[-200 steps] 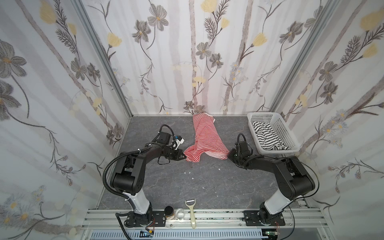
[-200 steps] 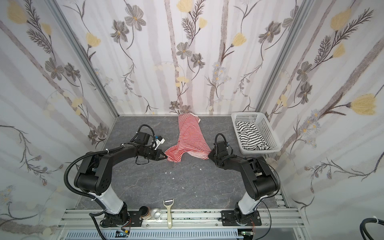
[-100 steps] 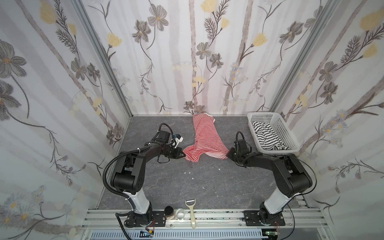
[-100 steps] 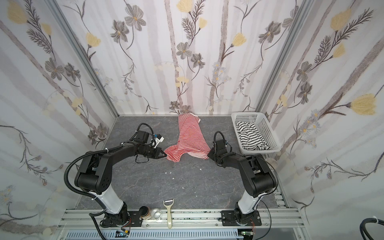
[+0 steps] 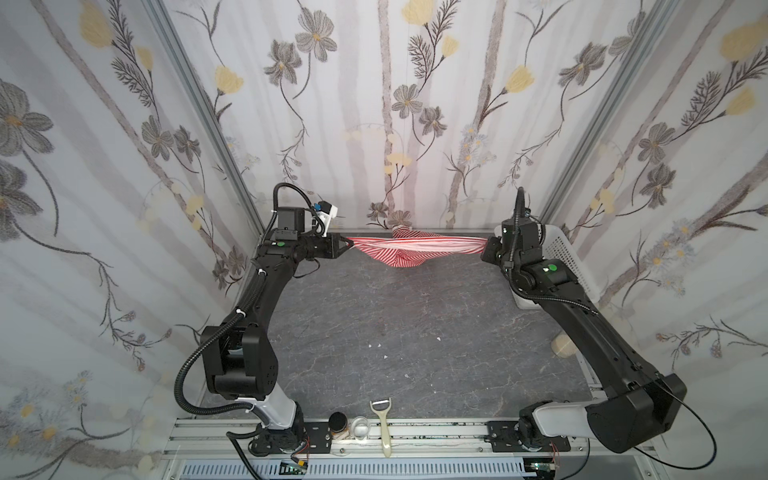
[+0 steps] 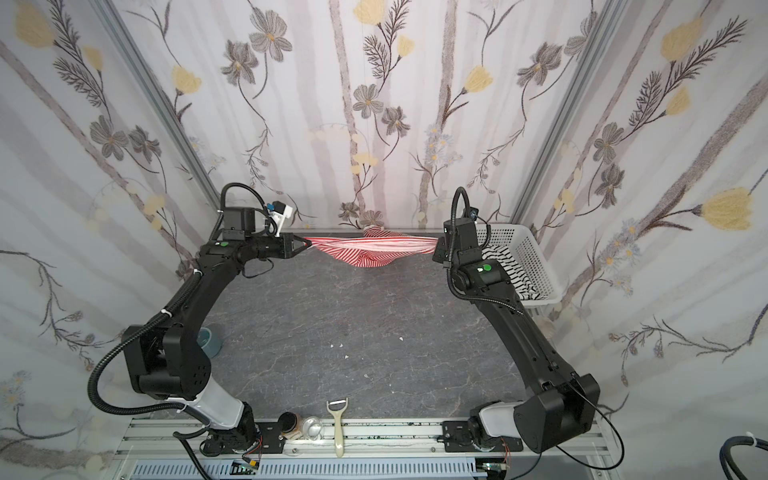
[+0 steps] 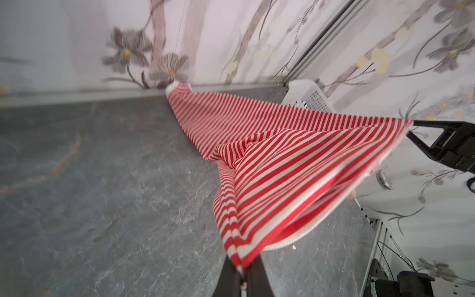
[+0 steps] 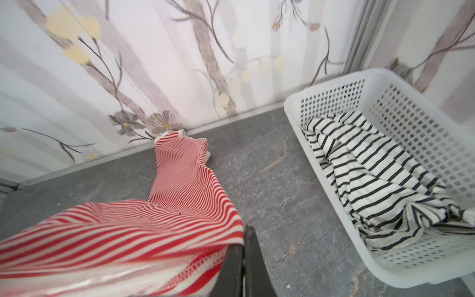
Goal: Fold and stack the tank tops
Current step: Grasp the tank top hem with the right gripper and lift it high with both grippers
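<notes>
Above the grey tabletop (image 5: pixel 395 332), the red-and-white tank top (image 5: pixel 409 249) is stretched in mid-air between the left gripper (image 5: pixel 349 245) and the right gripper (image 5: pixel 484 251), each clamped on an edge. Its far end is draped against the back wall. The black-striped tank top (image 8: pixel 372 174) is seen crumpled inside the white basket (image 8: pixel 411 123).

Red top, look: red-and-white striped soft tank top (image 5: pixel 409 249) (image 6: pixel 370 252) with white edging.
Red top, state: unfolded, pulled taut into a narrow band, and sagging in loose folds at the middle.
Red top, hold: one end is pinched in the left gripper (image 5: pixel 348 245) (image 7: pixel 243 276) and the other in the right gripper (image 5: pixel 483 250) (image 8: pixel 243 248).
Red top, place: raised above the grey table (image 5: pixel 374 324), with a trailing end resting at the foot of the back wall (image 8: pixel 180 140).
Striped top, look: white soft tank top with thin black stripes (image 6: pixel 505 266) (image 8: pixel 372 185).
Striped top, state: crumpled and unfolded.
Striped top, place: inside the white perforated plastic basket (image 8: pixel 421 133), at the table's back right.
</notes>
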Robot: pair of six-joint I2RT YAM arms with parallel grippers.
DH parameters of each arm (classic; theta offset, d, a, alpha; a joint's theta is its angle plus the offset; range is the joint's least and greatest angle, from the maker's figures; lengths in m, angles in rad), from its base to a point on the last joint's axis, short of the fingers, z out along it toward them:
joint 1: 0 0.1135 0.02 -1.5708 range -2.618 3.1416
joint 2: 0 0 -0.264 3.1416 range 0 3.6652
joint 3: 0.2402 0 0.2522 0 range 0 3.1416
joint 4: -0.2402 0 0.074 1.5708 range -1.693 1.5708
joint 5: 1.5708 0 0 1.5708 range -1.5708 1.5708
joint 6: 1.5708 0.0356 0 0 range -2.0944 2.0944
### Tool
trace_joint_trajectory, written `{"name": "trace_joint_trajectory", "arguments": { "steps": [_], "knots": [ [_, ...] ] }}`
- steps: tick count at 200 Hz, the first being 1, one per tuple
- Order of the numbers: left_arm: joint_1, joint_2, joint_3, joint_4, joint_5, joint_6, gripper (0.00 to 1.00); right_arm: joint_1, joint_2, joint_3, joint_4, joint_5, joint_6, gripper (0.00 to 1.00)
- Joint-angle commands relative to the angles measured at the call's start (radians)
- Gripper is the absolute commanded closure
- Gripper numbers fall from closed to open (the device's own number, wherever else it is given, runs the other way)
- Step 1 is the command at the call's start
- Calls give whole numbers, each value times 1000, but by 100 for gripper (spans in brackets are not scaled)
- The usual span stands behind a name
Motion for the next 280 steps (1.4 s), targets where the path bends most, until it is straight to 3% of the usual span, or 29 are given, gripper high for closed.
{"name": "trace_joint_trajectory", "arguments": {
  "steps": [1,51,97,135,175,215,237,261,280],
  "knots": [
    [6,-39,107,-3,26,-59,100,-3,-41,109,-77,51,-100,100],
    [6,-162,245,1,-57,-113,100,26,-124,324,-178,-59,-93,100],
    [9,-295,219,-4,33,-190,100,110,-248,367,-224,-86,-57,100],
    [22,-287,303,-41,19,-227,100,120,-255,376,-239,-128,-47,100],
    [21,-173,379,-39,-75,-197,100,61,-133,415,-246,-138,-83,100],
    [19,26,488,-33,-129,-148,100,-31,73,512,-194,-236,-111,100],
    [20,198,673,-33,-149,-153,100,-75,223,612,-166,-291,-113,100],
    [28,398,971,-33,-163,-211,100,-110,407,860,-195,-356,-103,100],
    [19,434,1041,-24,-202,-187,100,-131,486,1019,-208,-395,-81,100]
  ]
}}
